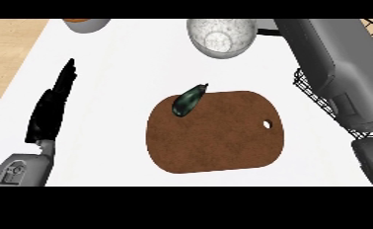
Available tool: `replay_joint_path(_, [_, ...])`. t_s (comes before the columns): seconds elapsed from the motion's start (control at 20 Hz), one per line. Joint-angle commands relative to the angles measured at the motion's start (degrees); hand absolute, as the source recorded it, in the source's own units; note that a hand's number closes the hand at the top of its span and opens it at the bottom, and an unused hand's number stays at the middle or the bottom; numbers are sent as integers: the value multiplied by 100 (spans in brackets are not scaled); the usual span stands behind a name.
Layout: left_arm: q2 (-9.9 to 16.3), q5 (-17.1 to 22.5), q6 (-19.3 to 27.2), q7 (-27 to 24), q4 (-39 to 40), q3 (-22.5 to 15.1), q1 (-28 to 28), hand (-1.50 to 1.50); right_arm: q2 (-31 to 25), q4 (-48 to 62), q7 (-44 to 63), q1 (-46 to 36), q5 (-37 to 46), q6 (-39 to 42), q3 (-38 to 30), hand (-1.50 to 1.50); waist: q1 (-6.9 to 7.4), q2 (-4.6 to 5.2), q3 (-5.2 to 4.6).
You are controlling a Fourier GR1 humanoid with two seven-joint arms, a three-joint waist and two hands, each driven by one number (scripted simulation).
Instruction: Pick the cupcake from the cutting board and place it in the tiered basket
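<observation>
The left hand's [53,105] fingers are being held straight and pressed together, pointing up, at rest near the worktop's left edge. The right hand cannot be seen; only its grey forearm [329,65] is being shown, stretching over the wire tiered basket [312,93] at the right edge, so its fingers' state cannot be told. The cupcake is not being made out anywhere; on the cutting board [213,132], only a dark green object [189,99] is lying at the upper left rim. Whether the cupcake is being carried is hidden, so a misplaced release beside the basket's wall is being judged the main risk.
</observation>
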Motion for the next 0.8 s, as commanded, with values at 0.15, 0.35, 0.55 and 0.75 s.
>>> replay_joint_path(0.15, [-162,-33,52,246,18,63,-94,0,-437,-15,-20,150,-135,437,-361,150,-112,-5,5])
replay_joint_path(0.35, [-151,-142,23,245,-223,-8,-13,0,-828,373,-343,104,-20,709,-396,150,-55,4,5])
replay_joint_path(0.55, [-23,-37,-131,178,-143,134,55,0,-1026,695,-67,378,421,1076,-109,150,-102,-21,1])
replay_joint_path(0.75, [-89,-3,-129,134,47,227,-70,0,-1375,883,-223,466,581,1423,-44,150,-142,-15,0])
